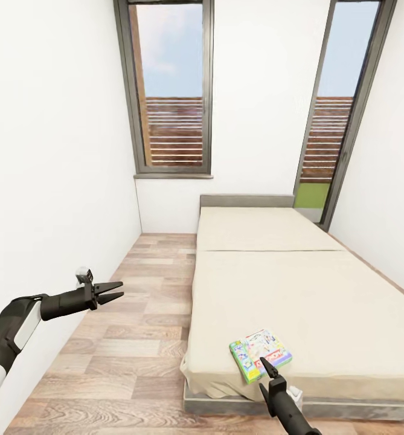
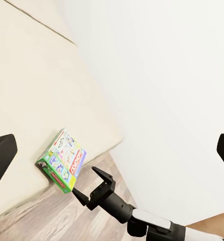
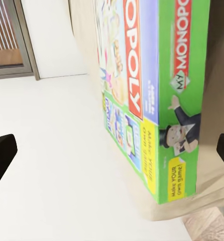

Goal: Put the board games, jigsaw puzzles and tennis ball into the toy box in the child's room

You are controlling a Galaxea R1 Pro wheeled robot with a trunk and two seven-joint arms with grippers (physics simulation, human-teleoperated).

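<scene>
Bare mattress of the bed (image 1: 298, 290) lies open around the board game (image 1: 260, 354).

green-edged board game (image 1: 260, 354) flat on beige bed (image 1: 322, 290) corner

your head cam looks fwd and down over the bed (image 1: 298, 290) toward the windows (image 1: 171, 90). left wrist cam sees the bed's near corner from off to the side; right wrist cam is v. close on the game box (image 3: 152, 100). all 3 share that box.
</scene>
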